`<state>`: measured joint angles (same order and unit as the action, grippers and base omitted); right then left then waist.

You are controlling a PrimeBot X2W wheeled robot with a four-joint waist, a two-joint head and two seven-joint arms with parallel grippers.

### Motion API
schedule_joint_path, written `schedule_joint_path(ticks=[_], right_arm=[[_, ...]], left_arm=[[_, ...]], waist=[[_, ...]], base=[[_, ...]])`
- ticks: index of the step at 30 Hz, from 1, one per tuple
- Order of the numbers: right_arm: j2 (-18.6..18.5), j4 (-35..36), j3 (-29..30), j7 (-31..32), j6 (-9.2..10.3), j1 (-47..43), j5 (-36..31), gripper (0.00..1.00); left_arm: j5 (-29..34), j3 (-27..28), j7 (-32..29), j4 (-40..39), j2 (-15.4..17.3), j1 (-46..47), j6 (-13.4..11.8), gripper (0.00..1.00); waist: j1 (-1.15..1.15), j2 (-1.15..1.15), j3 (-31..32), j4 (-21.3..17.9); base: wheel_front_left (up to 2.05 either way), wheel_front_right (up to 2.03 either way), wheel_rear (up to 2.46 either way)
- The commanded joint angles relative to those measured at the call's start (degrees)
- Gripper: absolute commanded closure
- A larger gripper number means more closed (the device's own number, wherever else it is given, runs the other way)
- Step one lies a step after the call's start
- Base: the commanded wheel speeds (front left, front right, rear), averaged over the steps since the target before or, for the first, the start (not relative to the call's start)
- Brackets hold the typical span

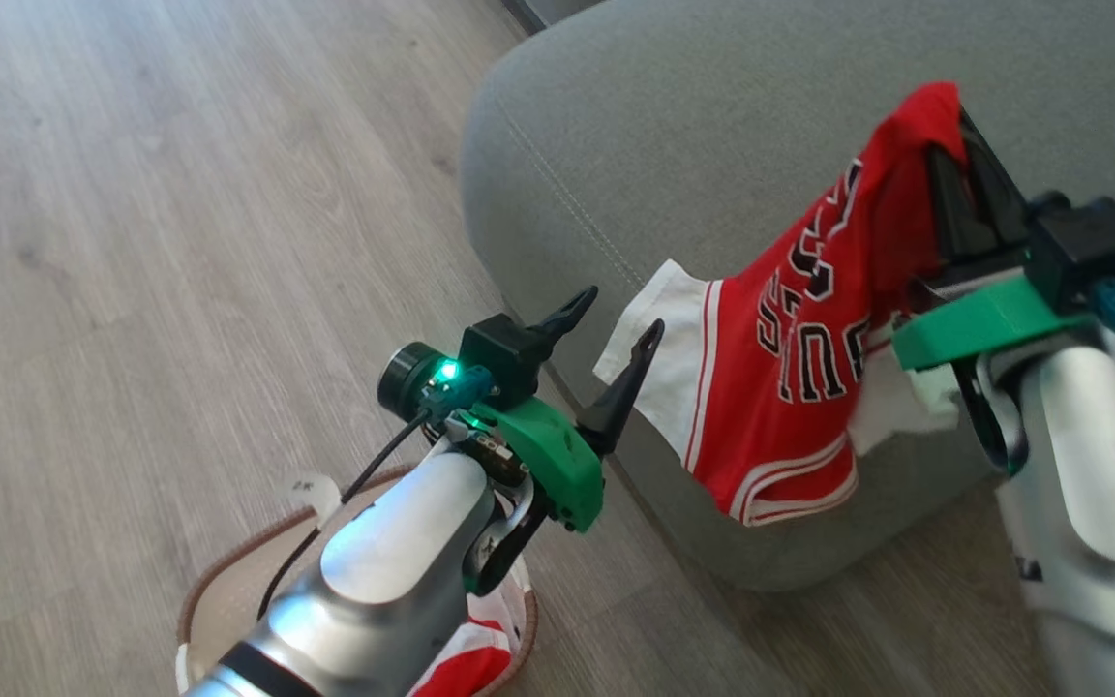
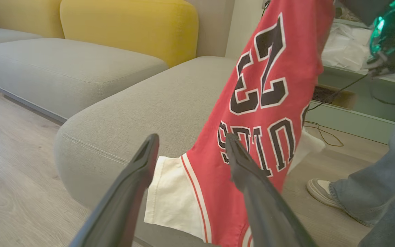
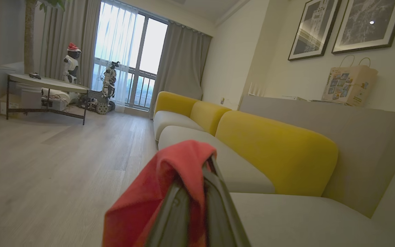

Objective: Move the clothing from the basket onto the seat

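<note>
A red jersey (image 1: pixel 809 329) with black-and-white lettering hangs over the front edge of the grey-green seat (image 1: pixel 712 126), pinched at its top by my right gripper (image 1: pixel 954 145), which is shut on it. The same jersey (image 2: pixel 262 103) hangs in the left wrist view, and its red fabric (image 3: pixel 177 178) drapes over the shut fingers in the right wrist view. My left gripper (image 1: pixel 616 324) stands open with nothing in it, just left of the jersey's white hem. The basket (image 1: pixel 228 590) sits on the floor under my left forearm, with a red piece with white stripes (image 1: pixel 475 658) inside.
Wood floor (image 1: pixel 180 242) stretches to the left. A person's shoe (image 2: pixel 322 192) and jeans leg (image 2: pixel 382 192) stand right of the seat. Yellow back cushions (image 3: pixel 273 154) line the sofa. A low table (image 3: pixel 46 85) and small robots stand near the window.
</note>
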<state>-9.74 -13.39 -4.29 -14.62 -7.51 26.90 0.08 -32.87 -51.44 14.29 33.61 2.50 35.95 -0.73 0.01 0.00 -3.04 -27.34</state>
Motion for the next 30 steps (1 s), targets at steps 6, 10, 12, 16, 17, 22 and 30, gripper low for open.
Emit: schedule_joint_path(ticks=[6,10,12,16,17,22,30], right_arm=[[-1.6,-3.6,-5.6,-0.4,0.02,10.3,2.0,1.00],[-2.8,-10.3,-8.1,-0.3,0.02,19.2,6.2,1.00],[-3.8,-13.5,-8.7,0.0,0.02,24.6,7.8,1.00],[-7.2,-20.9,-9.7,1.1,0.02,37.8,10.3,1.00],[-7.8,-22.1,-9.6,1.3,0.02,40.2,10.7,1.00],[-12.3,-28.4,-6.0,2.3,0.02,51.5,10.6,1.00],[-18.9,-35.9,1.4,1.5,0.02,62.0,6.7,1.00]], left_arm=[[1.5,2.3,0.7,-1.8,0.5,3.0,-0.3,0.00],[2.4,2.7,0.7,-2.4,1.1,3.4,-0.7,0.00],[2.8,2.9,0.7,-2.9,1.5,4.0,-0.9,0.00],[4.5,2.4,0.3,-4.5,2.7,6.1,-1.5,0.00],[4.9,2.3,0.2,-4.9,3.1,6.6,-1.7,0.00],[6.6,2.1,-0.8,-7.8,4.8,9.0,-2.7,0.00],[8.4,1.4,-2.2,-12.7,6.4,10.8,-3.9,0.00]], waist=[[-0.01,0.00,-2.2,-1.0],[-0.01,0.00,-5.0,0.2],[-0.01,0.00,-6.8,1.3],[-0.01,0.00,-11.9,4.7],[-0.01,0.00,-12.9,5.4],[-0.01,0.00,-18.2,9.2],[-0.01,0.00,-23.3,14.9]], base=[[0.00,0.00,0.00],[0.00,0.00,0.00],[0.00,0.00,0.00],[0.00,0.00,0.00],[0.00,0.00,0.00],[0.00,0.00,0.00],[0.00,0.00,0.00]])
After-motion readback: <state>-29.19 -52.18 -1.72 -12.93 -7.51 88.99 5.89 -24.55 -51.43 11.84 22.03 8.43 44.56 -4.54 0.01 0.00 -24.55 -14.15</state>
